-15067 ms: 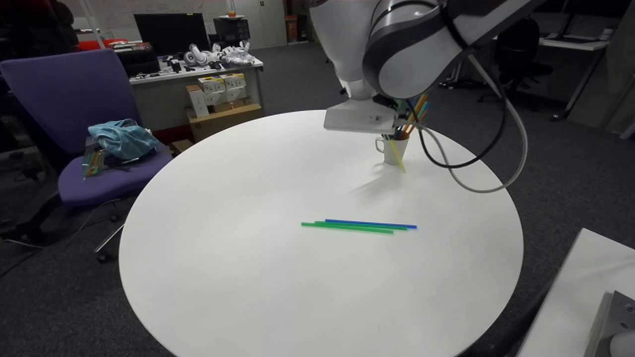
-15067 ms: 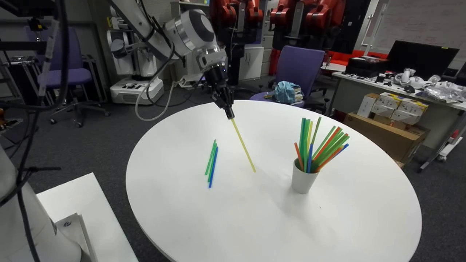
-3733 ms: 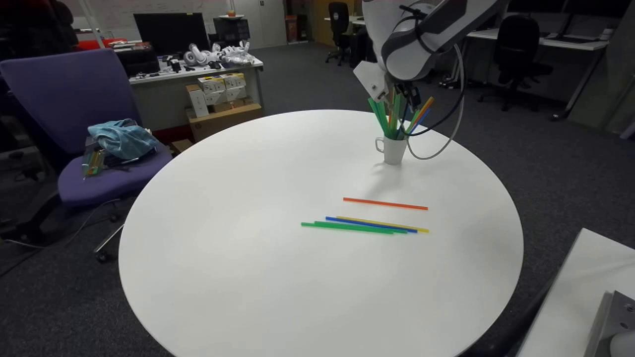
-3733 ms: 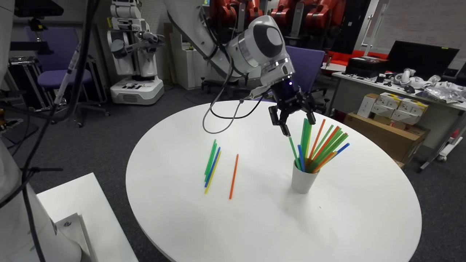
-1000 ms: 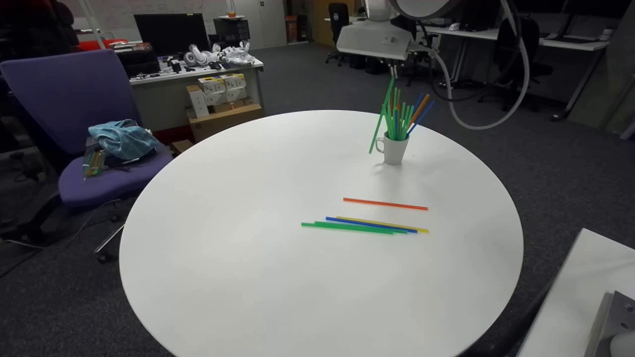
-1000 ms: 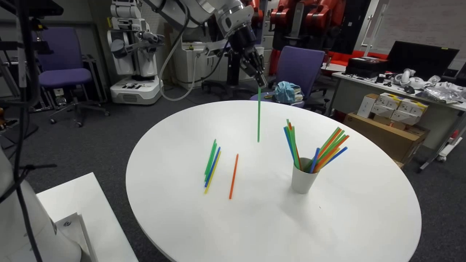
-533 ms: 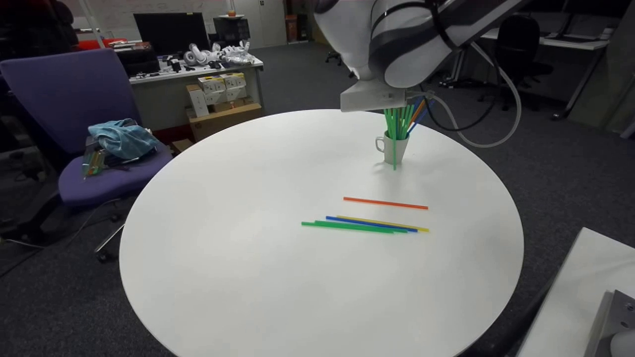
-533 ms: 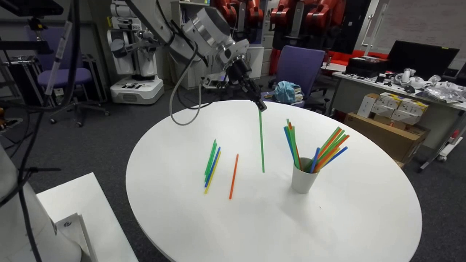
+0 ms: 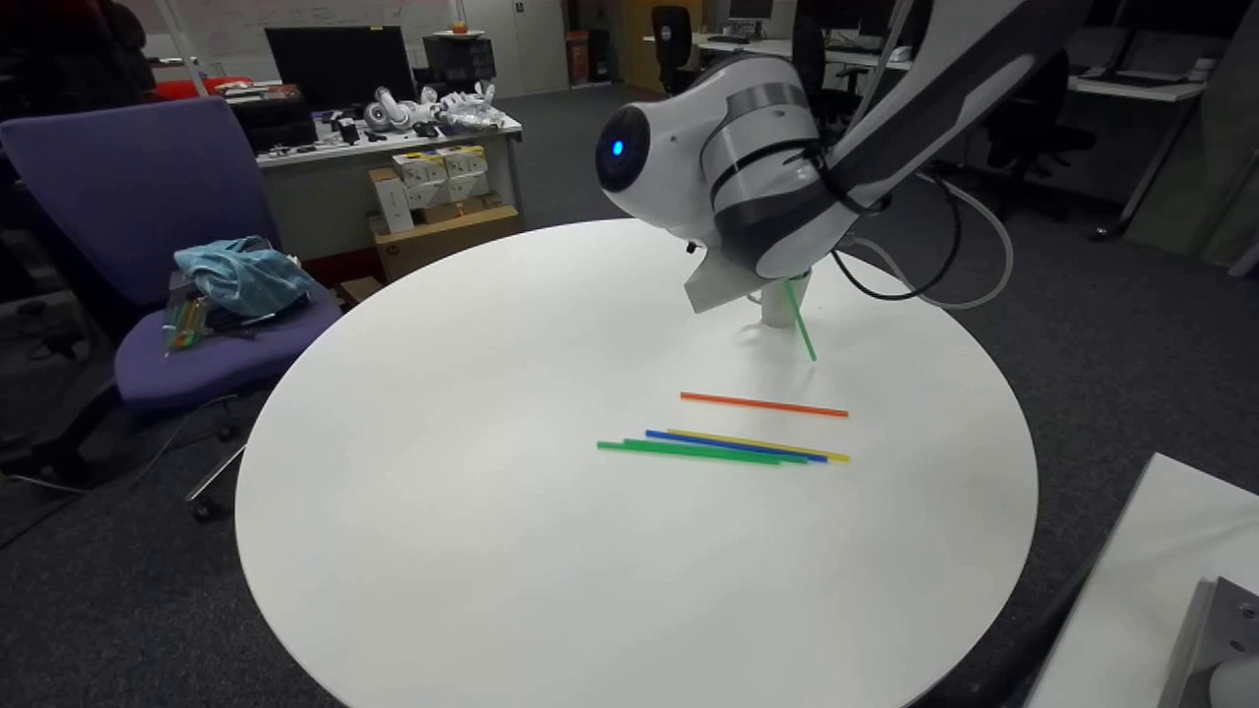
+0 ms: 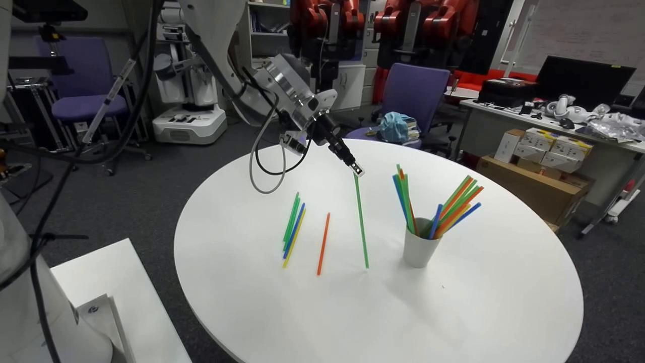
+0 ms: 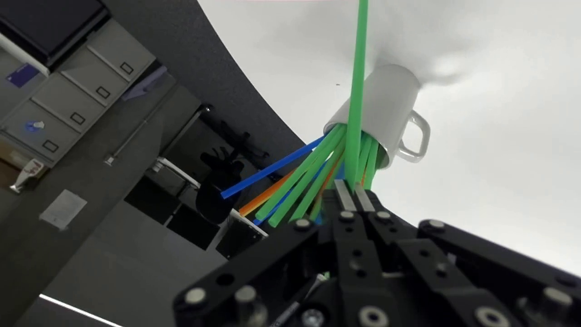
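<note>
One green straw (image 10: 362,222) slants below the jaws, which pinch its upper end

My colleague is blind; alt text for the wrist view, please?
Gripper pinching one end of a green straw, which crosses in front of a white mug. More green, blue and orange straws poke from the mug on a white table.

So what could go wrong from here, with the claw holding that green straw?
The claw grips the green straw only near its upper end, so it might swivel or slip. The straw's lower end sits at or just above the table; pushing down could bend it. The orange straw, lying nearby, could perhaps get nudged.
</note>
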